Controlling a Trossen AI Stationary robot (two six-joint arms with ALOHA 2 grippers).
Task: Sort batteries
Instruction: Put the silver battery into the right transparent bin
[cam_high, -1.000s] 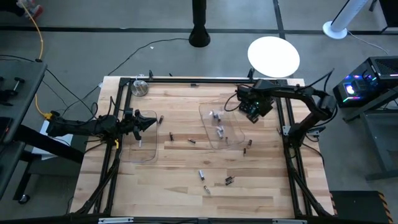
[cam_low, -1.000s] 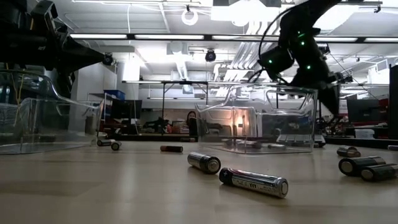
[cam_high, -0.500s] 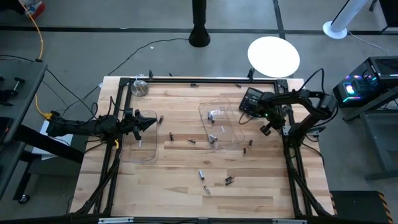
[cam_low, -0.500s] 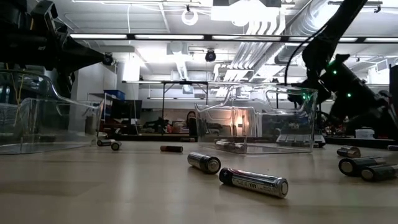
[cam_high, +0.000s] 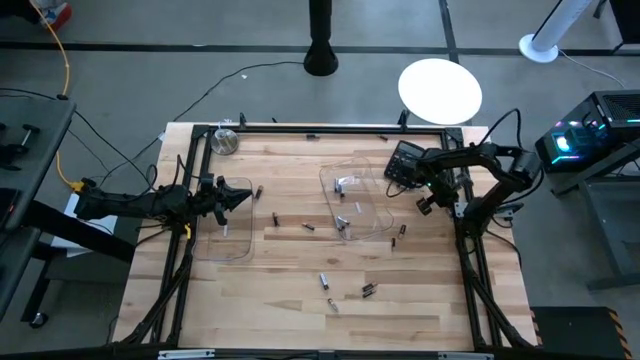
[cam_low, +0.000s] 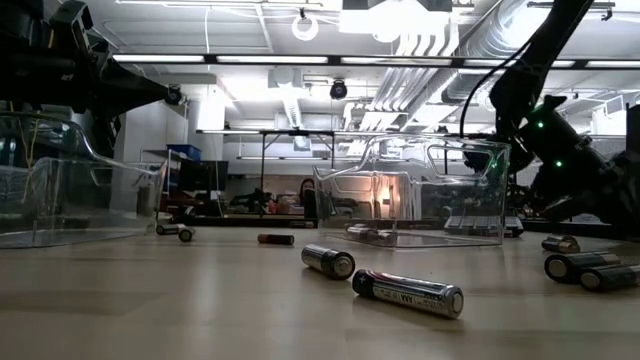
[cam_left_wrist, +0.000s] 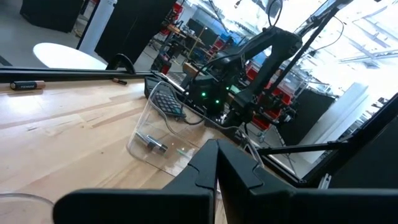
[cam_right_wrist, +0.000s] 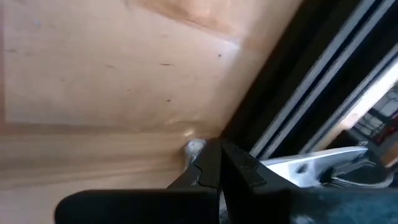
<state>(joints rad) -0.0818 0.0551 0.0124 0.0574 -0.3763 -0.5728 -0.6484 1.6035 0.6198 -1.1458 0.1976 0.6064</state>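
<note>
Batteries (cam_high: 341, 222) loose; both grippers closed, empty.

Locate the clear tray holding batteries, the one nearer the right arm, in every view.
High view: the clear tray lies right of the table's centre, with batteries inside.
Low view: right of centre, behind the loose cells.
Left wrist view: left of centre, across the table.
Right wrist view: not in it.
Shared landmark: the right arm stands just beside the tray in all three views that show it.
</note>
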